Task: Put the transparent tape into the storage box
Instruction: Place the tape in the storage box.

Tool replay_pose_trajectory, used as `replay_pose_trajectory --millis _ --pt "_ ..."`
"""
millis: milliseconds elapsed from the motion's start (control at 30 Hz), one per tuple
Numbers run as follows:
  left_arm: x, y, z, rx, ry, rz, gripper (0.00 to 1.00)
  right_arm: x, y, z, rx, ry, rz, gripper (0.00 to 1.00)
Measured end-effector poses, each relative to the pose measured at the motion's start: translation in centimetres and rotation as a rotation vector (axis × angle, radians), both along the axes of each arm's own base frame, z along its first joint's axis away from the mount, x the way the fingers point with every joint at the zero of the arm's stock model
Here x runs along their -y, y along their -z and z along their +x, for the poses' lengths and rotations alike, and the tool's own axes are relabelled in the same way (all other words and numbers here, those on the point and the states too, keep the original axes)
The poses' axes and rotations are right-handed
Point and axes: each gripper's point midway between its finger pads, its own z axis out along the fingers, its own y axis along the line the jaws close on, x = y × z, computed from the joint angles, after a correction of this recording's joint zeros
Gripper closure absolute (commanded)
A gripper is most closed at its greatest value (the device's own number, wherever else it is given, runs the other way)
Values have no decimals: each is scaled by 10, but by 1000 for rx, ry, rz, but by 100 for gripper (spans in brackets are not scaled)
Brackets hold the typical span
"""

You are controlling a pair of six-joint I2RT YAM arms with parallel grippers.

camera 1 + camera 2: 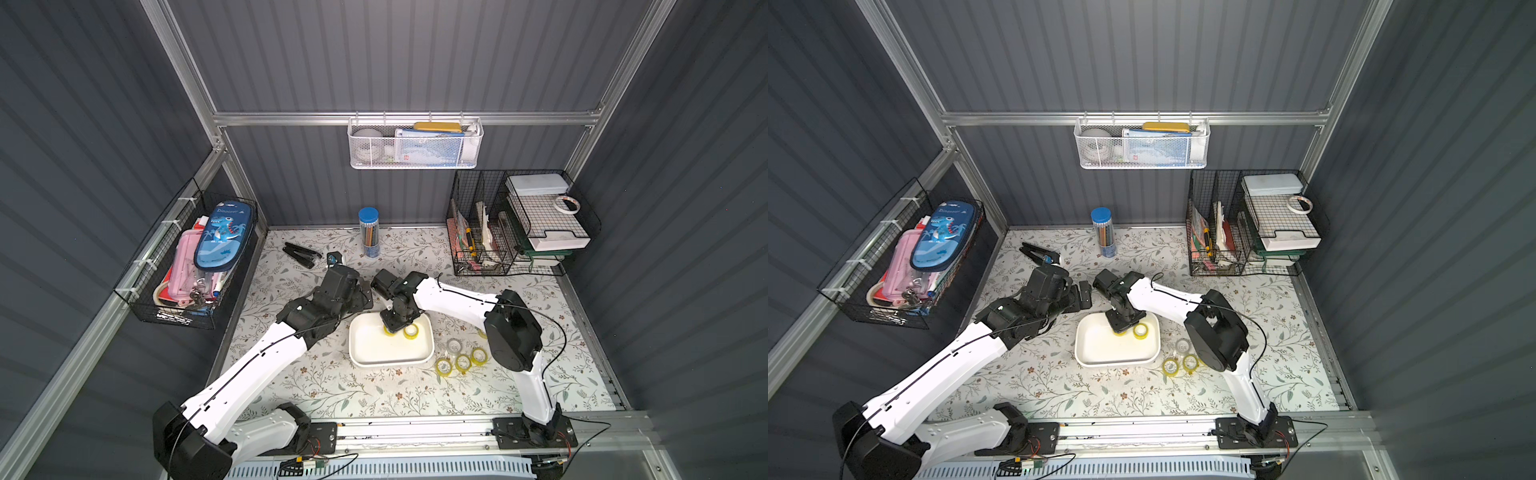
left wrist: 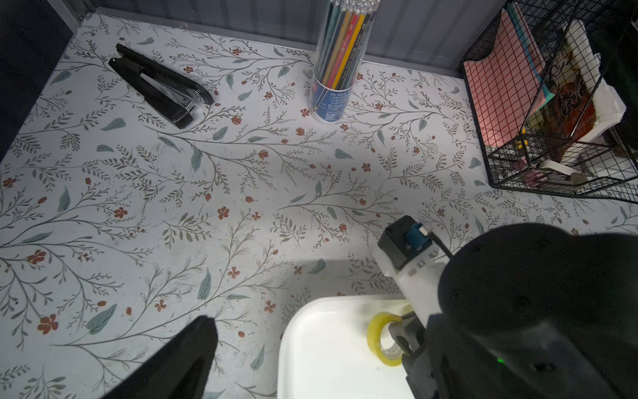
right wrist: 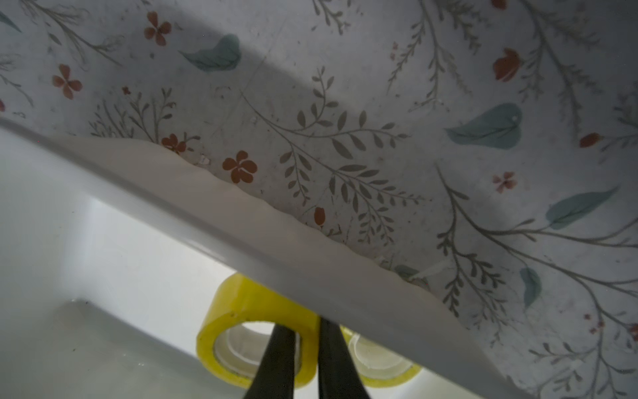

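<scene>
Top views: in both, a shallow white storage box [image 1: 374, 351] sits mid-desk [image 1: 332, 386] on floral paper. At its far side are two clear-tape rolls: the held roll [image 1: 387, 331], under the right gripper [image 1: 394, 326], and a second roll [image 1: 411, 331] just beside it. Four loose rolls [image 1: 463, 363] lie on the desk to the right of the box. The left gripper [image 1: 1081, 296] hovers near the box's far left corner, fingers spread, holding nothing. A white mesh basket [image 1: 415, 145] on the back wall holds packets. A black wire basket [image 1: 187, 266] holds pencil cases. A clear tube [image 1: 369, 232] holds coloured pencils. Wire racks [image 1: 519, 224] hold papers and white cases.

Left wrist view: the box's corner shows, with the held roll [image 2: 378, 331] inside. The roll is a yellow-tinted band around a pale, see-through core. One right finger [image 2: 400, 336] passes into its hole.

Right wrist view: past the box rim [image 3: 241, 235], the right fingers [image 3: 276, 359] pinch the held roll's wall, one inside the hole and one outside. The second roll [image 3: 383, 366] sits just behind.
</scene>
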Motion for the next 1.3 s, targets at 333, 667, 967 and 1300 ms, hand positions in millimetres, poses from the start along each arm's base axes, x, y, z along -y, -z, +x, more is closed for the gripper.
replay_pose_trajectory --millis 333,667,967,1300 --pt "2 5 1 -15 7 3 1 10 16 3 21 3 -66 100" --pt "3 11 2 -30 5 16 1 13 24 2 12 -2 -85 87" --pt "3 12 3 -32 5 18 1 13 23 2 13 -21 -89 75" --pt "1 10 3 -22 -3 22 1 12 13 5 30 -25 -84 65"
